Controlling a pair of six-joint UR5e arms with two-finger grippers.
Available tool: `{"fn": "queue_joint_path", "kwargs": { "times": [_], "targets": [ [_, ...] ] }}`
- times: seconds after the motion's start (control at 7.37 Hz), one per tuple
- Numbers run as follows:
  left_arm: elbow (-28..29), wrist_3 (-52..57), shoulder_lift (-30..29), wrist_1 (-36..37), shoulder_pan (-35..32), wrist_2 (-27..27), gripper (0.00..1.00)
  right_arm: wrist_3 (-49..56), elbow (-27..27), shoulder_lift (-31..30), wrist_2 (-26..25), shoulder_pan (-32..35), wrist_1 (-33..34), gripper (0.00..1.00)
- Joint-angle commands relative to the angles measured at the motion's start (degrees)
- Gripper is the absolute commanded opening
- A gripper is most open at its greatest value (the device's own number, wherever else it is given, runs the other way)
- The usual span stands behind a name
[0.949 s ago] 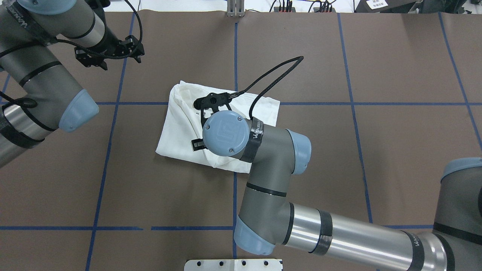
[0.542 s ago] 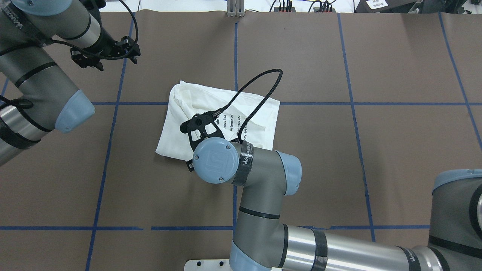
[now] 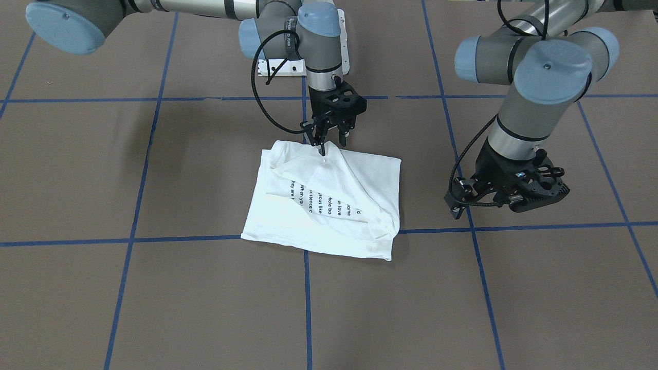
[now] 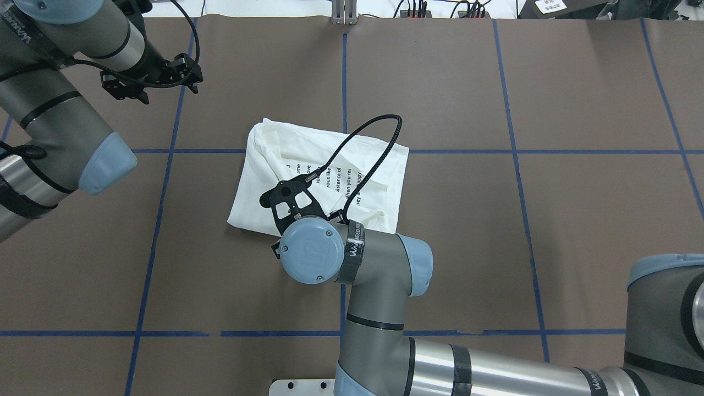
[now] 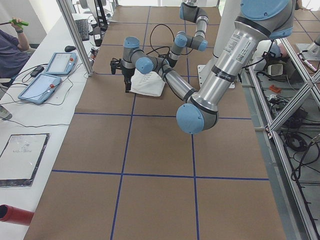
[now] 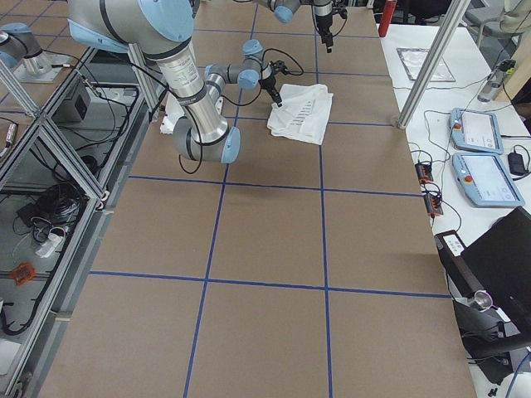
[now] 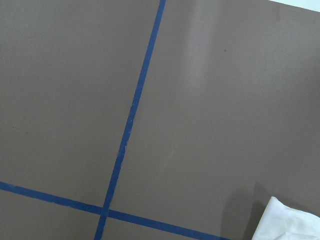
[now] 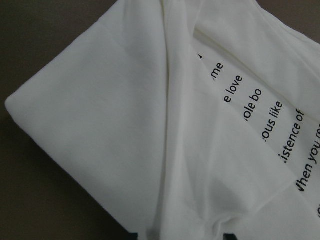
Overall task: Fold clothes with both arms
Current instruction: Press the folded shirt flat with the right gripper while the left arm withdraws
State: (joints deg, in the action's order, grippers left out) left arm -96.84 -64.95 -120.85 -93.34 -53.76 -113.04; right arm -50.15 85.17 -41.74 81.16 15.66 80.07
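Currently, at far left in the overhead view, the left gripper (image 4: 187,74) hangs above bare table (image 4: 577,220), well apart from the shirt (image 4: 258,187). Its wrist camera shows only brown surface, crossing blue tape (image 7: 132,115) and one white shirt corner at lower right. This claw is spread wide.

The shirt lies folded into a rough four-sided pad at table centre, over the middle tape crossing, with most of it on the robot's side of the cross line. Its long axis runs left to right across the table, slightly skewed. The printed text lines run crosswise to that axis, from near side to far side. A diagonal flap covers part of the print, and cloth is bunched at the far left corner. The collar cannot be made out, so the neck direction cannot be told.

The right gripper (image 3: 332,146) points down at the shirt's near edge. Its jaws stand apart, one fingertip (image 3: 322,151) touching the cloth. A black cable (image 4: 391,124) loops from the right wrist above the shirt
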Motion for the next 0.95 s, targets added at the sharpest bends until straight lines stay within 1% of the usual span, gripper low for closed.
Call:
{"fn": "queue_joint_path", "kwargs": {
  "times": [0.0, 0.27, 0.41, 0.68, 0.81],
  "targets": [
    [0.08, 0.00, 0.18, 0.00, -0.03, 0.01, 0.99, 0.14, -0.27, -0.09, -0.30, -0.28, -0.18, 0.00],
    [0.25, -0.17, 0.18, 0.00, -0.03, 0.01, 0.99, 0.05, -0.18, -0.01, -0.48, -0.02, -0.62, 0.00],
    [0.77, -0.18, 0.18, -0.09, -0.03, 0.01, 0.99, -0.12, 0.17, -0.09, 0.13, 1.46, -2.10, 0.00],
    [0.17, -0.79, -0.26, 0.00, -0.12, -0.07, 0.99, 0.14, 0.26, -0.09, 1.01, 6.02, -1.85, 0.00],
    [0.16, -0.79, -0.43, 0.00, -0.03, -0.08, 0.99, 1.01, 0.09, -0.88, 4.49, 9.44, -1.76, 0.00]
  ]
}}
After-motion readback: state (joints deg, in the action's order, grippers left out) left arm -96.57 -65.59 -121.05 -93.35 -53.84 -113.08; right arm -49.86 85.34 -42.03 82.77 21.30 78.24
